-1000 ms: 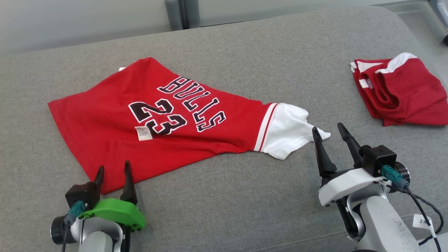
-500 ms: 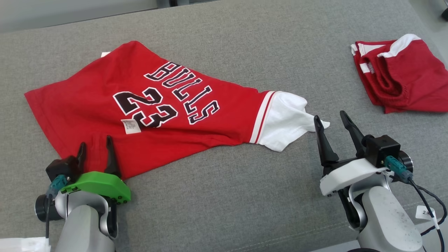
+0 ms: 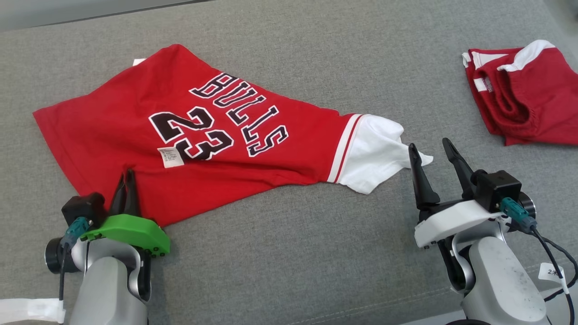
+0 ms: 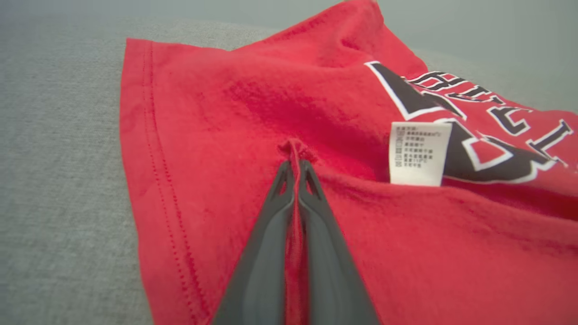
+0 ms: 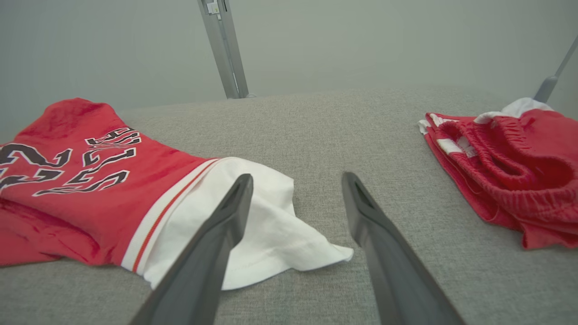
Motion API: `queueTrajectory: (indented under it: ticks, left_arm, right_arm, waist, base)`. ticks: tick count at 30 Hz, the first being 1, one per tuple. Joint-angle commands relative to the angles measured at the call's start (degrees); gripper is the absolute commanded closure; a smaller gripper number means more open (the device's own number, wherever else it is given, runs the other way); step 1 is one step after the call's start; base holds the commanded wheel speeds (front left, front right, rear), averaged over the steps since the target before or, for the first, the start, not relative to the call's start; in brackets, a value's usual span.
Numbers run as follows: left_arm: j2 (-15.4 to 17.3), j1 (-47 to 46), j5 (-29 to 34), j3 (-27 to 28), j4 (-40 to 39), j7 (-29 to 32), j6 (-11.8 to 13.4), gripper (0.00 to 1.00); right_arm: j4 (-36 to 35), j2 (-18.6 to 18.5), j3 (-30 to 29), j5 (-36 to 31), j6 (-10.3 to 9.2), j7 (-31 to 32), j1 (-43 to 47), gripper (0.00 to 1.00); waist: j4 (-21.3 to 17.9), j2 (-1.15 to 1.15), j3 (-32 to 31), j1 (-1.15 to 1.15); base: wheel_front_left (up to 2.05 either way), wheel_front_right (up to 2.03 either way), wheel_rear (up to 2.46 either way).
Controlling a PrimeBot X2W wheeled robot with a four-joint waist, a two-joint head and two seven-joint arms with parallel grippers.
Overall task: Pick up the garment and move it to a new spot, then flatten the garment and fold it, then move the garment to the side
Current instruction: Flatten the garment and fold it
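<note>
The garment [image 3: 135,131] is a red jersey with black "BULLS 23" lettering and a white sleeve, lying spread across the grey surface. My left gripper [image 3: 128,174] is shut on a pinched ridge of its red cloth near the lower hem; the left wrist view shows the fold of the garment [image 4: 203,180] squeezed between the two fingers of that gripper [image 4: 294,164]. My right gripper [image 3: 428,143] stands open at the white sleeve tip. In the right wrist view its gripper [image 5: 295,178] spans the sleeve corner of the garment [image 5: 271,234], nothing between the fingers.
A second red and white garment [image 3: 524,95] lies crumpled at the far right of the grey padded surface [image 3: 293,253]. A white label [image 3: 170,156] sits on the jersey. A metal post [image 5: 223,49] rises behind the surface.
My left gripper has gone from open to shut, pinching the red cloth near the hem. The head camera tilted down a little. The right gripper has stayed open by the sleeve.
</note>
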Motion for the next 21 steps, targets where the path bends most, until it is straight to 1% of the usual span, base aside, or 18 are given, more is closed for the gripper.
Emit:
queueTrajectory:
  ticks: [1, 4, 5, 6, 7, 14, 18, 19, 20, 21]
  left_arm:
    - [0.3, 0.2, 0.7, -0.4, -1.3, 0.1, -0.4, 1.00]
    - [0.3, 1.7, 1.8, -1.3, -4.1, 0.1, -0.7, 1.00]
    - [0.3, 2.4, 2.2, -2.2, -5.0, 0.1, -1.0, 1.00]
    - [0.2, 3.7, 3.3, -4.2, -6.7, 0.1, -1.3, 1.00]
    - [0.2, 4.6, 3.5, -5.5, -7.2, 0.1, -1.4, 1.00]
    - [0.2, 10.8, 2.2, -12.6, -11.8, 0.1, -1.8, 1.00]
    - [0.4, 15.3, 2.4, -17.0, -13.9, 0.1, -1.9, 1.00]
    - [0.8, 16.5, 1.8, -17.7, -14.0, 0.1, -1.9, 0.98]
    - [1.5, 17.6, 1.6, -18.1, -14.1, 0.1, -1.8, 0.65]
    - [1.5, 17.6, 1.6, -18.1, -14.1, 0.1, -1.8, 0.65]
  right_arm:
    - [0.0, 0.0, -0.4, 0.1, -0.09, 0.0, 0.0, 0.00]
    - [0.4, 0.2, -1.1, 0.6, -0.09, 0.0, 0.8, 0.00]
    - [0.5, 0.2, -1.3, 0.8, -0.09, 0.0, 1.2, 0.00]
    - [0.9, 0.2, -1.9, 1.2, -0.09, 0.0, 2.0, 0.00]
    - [1.2, 0.3, -2.1, 1.5, -0.09, 0.0, 2.4, 0.00]
    - [2.5, 0.4, -1.6, 3.0, -0.09, 0.0, 4.4, 0.00]
    - [2.8, 0.4, -1.3, 3.7, -0.09, 0.0, 5.8, 0.00]
    - [2.9, 0.4, -1.3, 3.7, -0.09, 0.0, 6.1, 0.00]
    - [3.0, 0.4, -1.4, 3.8, -0.09, 0.0, 6.4, 0.00]
    - [3.0, 0.4, -1.4, 3.8, -0.09, 0.0, 6.4, 0.00]
  waist:
    - [0.6, 0.00, -0.6, 0.00]
    - [2.1, 0.00, -1.9, 0.00]
    - [2.8, 0.00, -2.5, 0.00]
    - [4.4, 0.00, -3.9, 0.00]
    - [5.3, 0.00, -4.6, 0.00]
    - [11.9, 0.00, -10.0, 0.00]
    - [14.7, 0.00, -12.4, 0.00]
    - [15.1, 0.00, -12.8, 0.00]
    - [15.5, 0.00, -13.0, 0.00]
    - [15.5, 0.00, -13.0, 0.00]
  base:
    - [0.00, 0.00, 0.00]
    - [0.00, 0.00, 0.00]
    - [0.00, 0.00, 0.00]
    - [0.00, 0.00, 0.00]
    - [0.00, 0.00, 0.00]
    - [0.00, 0.00, 0.00]
    - [0.00, 0.00, 0.00]
    - [0.00, 0.00, 0.00]
    - [0.00, 0.00, 0.00]
    - [0.00, 0.00, 0.00]
